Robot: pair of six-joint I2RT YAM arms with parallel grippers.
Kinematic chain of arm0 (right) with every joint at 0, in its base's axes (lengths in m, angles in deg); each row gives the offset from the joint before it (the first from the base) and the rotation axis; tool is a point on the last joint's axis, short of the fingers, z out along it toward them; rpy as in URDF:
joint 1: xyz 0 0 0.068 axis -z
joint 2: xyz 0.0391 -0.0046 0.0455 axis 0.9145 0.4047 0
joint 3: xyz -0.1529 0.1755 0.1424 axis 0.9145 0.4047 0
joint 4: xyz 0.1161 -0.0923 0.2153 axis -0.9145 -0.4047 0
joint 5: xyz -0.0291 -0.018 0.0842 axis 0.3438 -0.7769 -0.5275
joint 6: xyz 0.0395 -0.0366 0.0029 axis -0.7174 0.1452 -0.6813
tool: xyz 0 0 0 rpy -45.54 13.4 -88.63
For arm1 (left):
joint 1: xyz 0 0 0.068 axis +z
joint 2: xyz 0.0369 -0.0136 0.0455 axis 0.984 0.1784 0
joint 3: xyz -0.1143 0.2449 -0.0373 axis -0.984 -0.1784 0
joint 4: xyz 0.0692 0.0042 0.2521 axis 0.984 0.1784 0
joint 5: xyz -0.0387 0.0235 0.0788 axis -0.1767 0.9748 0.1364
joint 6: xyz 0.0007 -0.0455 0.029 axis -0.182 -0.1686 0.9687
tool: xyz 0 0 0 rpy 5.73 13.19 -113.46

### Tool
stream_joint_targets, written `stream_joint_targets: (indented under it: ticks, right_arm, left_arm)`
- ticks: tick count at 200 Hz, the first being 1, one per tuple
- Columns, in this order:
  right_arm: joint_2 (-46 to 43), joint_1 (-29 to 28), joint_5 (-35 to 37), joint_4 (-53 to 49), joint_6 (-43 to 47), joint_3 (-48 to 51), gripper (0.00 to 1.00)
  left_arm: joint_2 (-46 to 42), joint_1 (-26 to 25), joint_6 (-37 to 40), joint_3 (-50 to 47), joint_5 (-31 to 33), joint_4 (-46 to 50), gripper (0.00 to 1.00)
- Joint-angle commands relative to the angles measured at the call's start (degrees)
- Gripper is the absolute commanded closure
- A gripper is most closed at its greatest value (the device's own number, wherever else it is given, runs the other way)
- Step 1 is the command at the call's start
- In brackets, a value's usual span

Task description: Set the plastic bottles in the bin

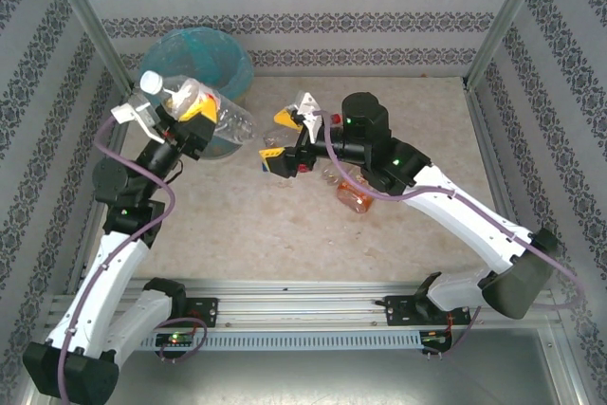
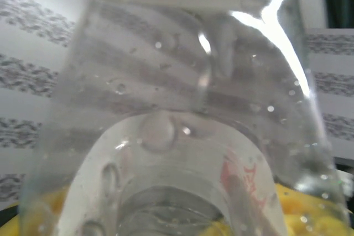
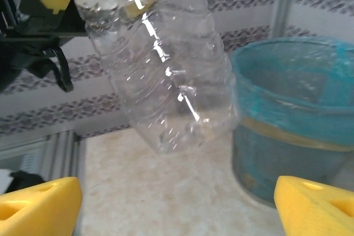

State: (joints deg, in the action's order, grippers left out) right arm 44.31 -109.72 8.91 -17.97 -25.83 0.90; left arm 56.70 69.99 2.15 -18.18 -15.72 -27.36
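Left pincer [image 1: 188, 103] is clamped on a clear bottle [image 1: 232, 120], held tilted in the air just in front of the bin [image 1: 213, 59], base toward the right arm. Right pincer [image 1: 281, 139] has jaws wide apart with nothing between them, facing that bottle, near it.

Bin sits at the far left of the worktop [image 1: 285, 234] and has a blue liner. An orange bottle [image 1: 356, 199] lies on the worktop beside the right arm, another one [image 1: 331, 174] just next to it.

Worktop is beige, marbled, matte. Walls [image 1: 285, 7] are white with grey patterned bands on three sides. Aluminium posts [image 1: 90, 26] stand at the far corners, with a rail [image 1: 303, 293] along the near edge.
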Motion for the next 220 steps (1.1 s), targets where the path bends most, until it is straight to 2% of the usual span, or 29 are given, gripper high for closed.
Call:
stream_joint_targets:
  ticks: [1, 36, 59, 90, 149, 220]
  right_arm:
    - [-0.42, 0.92, 6.11, 1.21, 3.01, 0.12, 0.09]
    - [2.04, 1.84, 5.51, 0.76, 2.80, -0.84, 0.09]
    - [3.57, 2.10, 4.61, 0.82, 2.75, -1.03, 0.10]
    - [5.35, 2.05, 3.39, 0.51, 2.65, -1.71, 0.10]
    - [6.44, 2.11, 3.19, -0.19, 2.40, -1.91, 0.10]
    - [8.20, 2.04, 3.01, -0.39, 1.69, -2.35, 0.11]
  left_arm:
    - [2.55, 0.13, 8.87, 5.54, 10.33, 6.85, 0.47]
    - [10.60, 1.53, 16.72, 15.95, 20.71, 15.34, 0.48]
    - [16.93, 3.72, 20.57, 21.21, 23.51, 17.75, 0.48]
    - [26.38, 8.48, 22.71, 26.57, 20.44, 18.50, 0.47]
    - [39.80, 15.17, 20.51, 30.75, 12.60, 16.07, 0.47]
    - [49.64, 16.97, 18.89, 33.13, 2.75, 12.71, 0.46]
